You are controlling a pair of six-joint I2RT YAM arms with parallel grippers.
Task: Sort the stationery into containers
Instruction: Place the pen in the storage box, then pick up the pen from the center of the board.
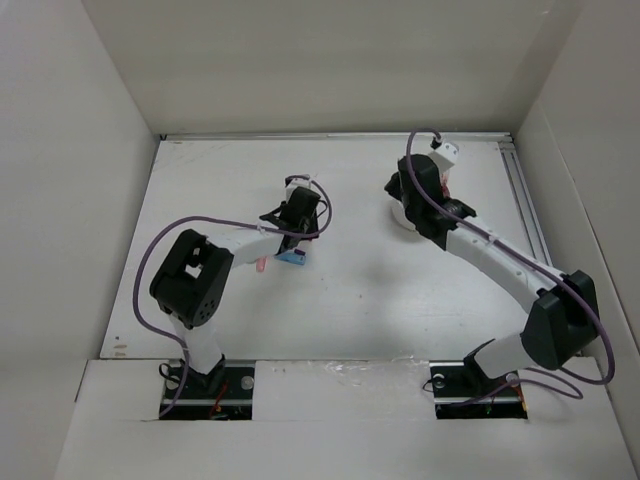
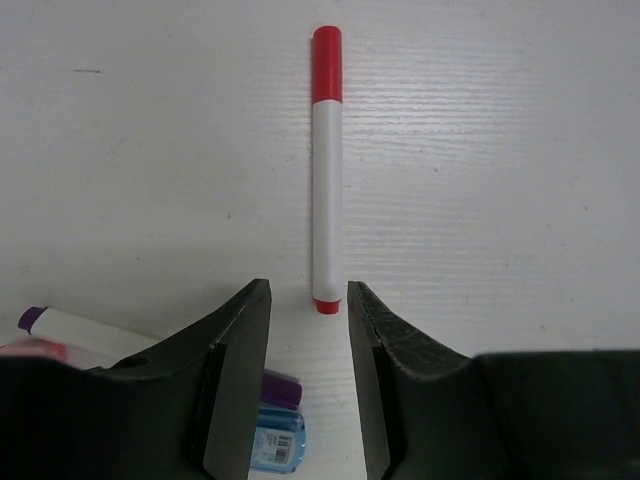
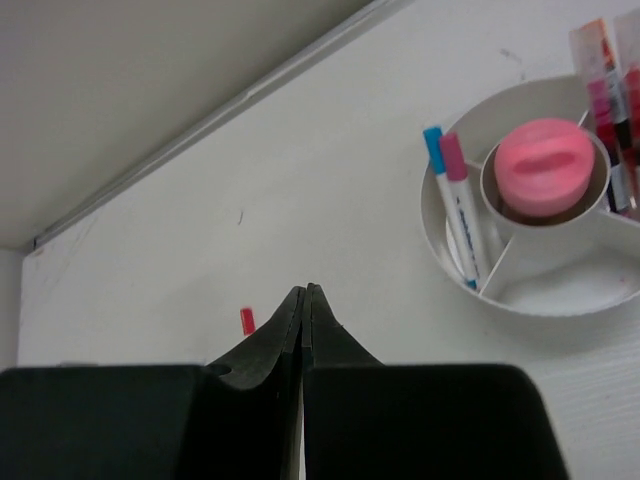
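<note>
Marker [image 2: 327, 165] lies end-on just ahead of the left gripper [image 2: 307, 292], its jaws parted and empty, while the right gripper [image 3: 303, 300], closed on nothing, is farther away.

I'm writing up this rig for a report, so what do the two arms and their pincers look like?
Both the left arm and the right arm have white links and bulky black joint housings, with a purple cable looping along each. The left pincer and right pincer each have two black wedge-shaped fingers tapering to a tip.
</note>
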